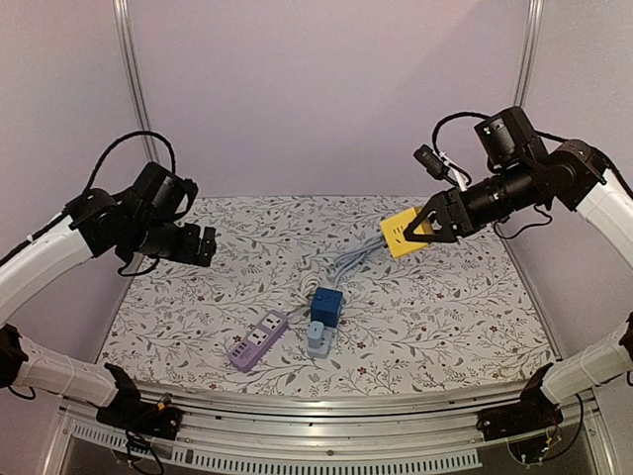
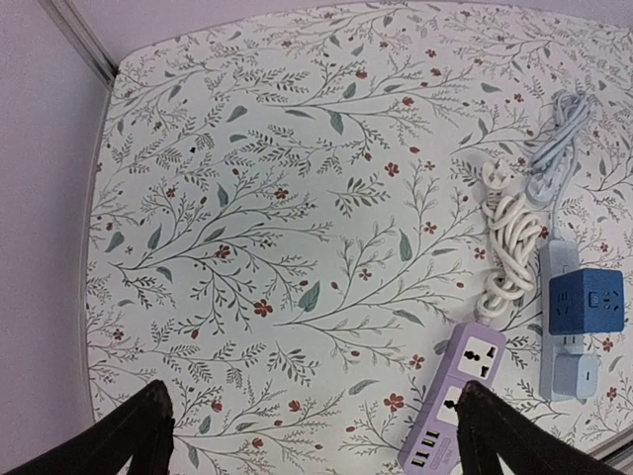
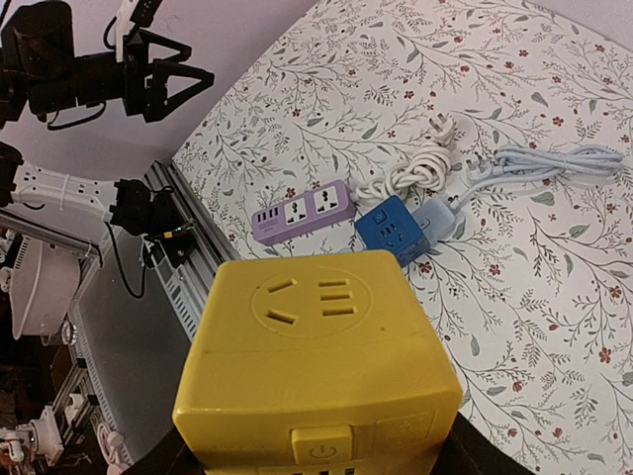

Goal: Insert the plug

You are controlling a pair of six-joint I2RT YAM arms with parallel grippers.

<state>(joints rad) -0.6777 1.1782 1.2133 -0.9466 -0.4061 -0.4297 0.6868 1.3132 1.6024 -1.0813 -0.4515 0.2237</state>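
power symbol on the front button [image 3: 318, 451] of the yellow socket cube [image 3: 316, 356], no lettering legible

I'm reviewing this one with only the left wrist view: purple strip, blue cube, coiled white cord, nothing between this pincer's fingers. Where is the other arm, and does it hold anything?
Observer: The right pincer is in the air over the far right of the table, shut on a yellow cube socket.
Operator: Which side of that cube is free?
Observer: In the right wrist view its slotted outlet face points at the camera, with nothing plugged in.
Operator: And my arm from outside?
Observer: The left pincer hangs open above the table's left side, well apart from the purple strip.
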